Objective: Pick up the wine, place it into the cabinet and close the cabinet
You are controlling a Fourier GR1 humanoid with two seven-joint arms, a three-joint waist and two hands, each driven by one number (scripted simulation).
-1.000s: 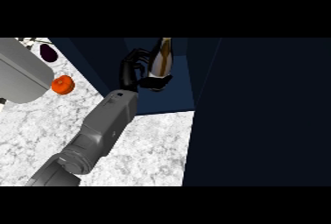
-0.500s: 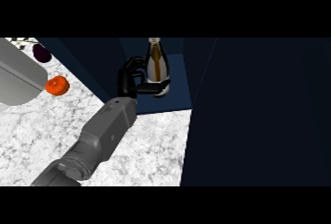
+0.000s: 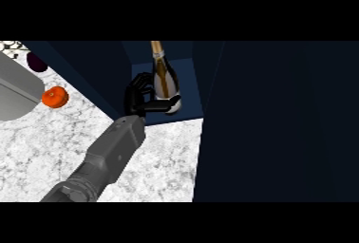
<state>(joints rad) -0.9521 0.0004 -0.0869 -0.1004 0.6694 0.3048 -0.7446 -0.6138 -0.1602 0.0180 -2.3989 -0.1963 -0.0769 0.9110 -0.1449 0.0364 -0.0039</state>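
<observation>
The wine bottle [image 3: 165, 78] is dark with a gold neck and a white base. It stands nearly upright inside the open dark blue cabinet [image 3: 188, 102], on its floor near the front edge. My left hand [image 3: 142, 95] is at the bottle's left side, fingers curled beside it and the thumb wrapped across the lower body. The grey forearm [image 3: 112, 149] runs up from the lower left over the marble counter. My right hand shows nowhere.
The cabinet's open door [image 3: 280, 123] fills the right side as a big dark panel. An orange fruit [image 3: 54, 97] and a dark purple object [image 3: 36, 62] lie at the left beside a grey appliance [image 3: 15, 97]. The marble counter [image 3: 165, 166] spreads below the cabinet.
The bottle has gone from tilted to nearly upright and sits lower in the cabinet, with the hand still round it. The view has shifted slightly, so the orange fruit shows further left.
</observation>
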